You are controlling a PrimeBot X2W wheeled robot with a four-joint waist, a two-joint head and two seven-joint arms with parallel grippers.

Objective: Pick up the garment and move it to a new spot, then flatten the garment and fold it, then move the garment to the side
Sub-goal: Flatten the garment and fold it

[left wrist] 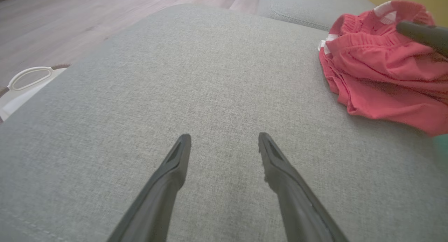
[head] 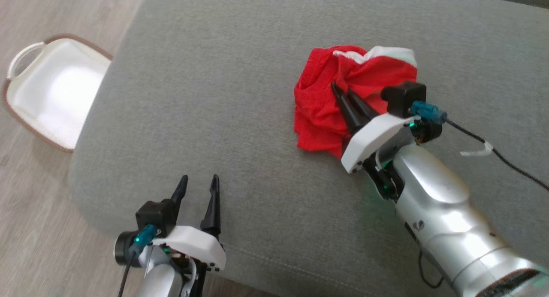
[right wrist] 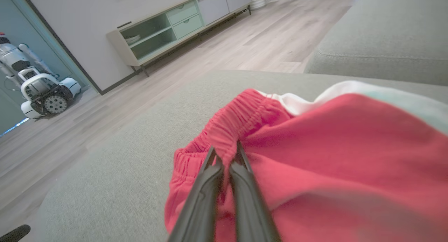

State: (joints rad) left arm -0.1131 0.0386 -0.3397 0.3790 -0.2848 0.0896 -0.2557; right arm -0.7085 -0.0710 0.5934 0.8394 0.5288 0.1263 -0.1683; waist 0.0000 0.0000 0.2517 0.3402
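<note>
Grey sofa (head: 257, 116), white handled basket (head: 55, 91) on wood floor (head: 34, 228), pale-green sideboard (right wrist: 164, 28)

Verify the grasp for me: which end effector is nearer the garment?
Right. The right end effector is shut on the garment; the left end effector is open, apart.

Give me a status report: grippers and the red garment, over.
Right gripper shut on red garment at its waistband. Left gripper open over bare couch cushion. Garment bunched up. Nothing in the way; white basket off on the floor.
</note>
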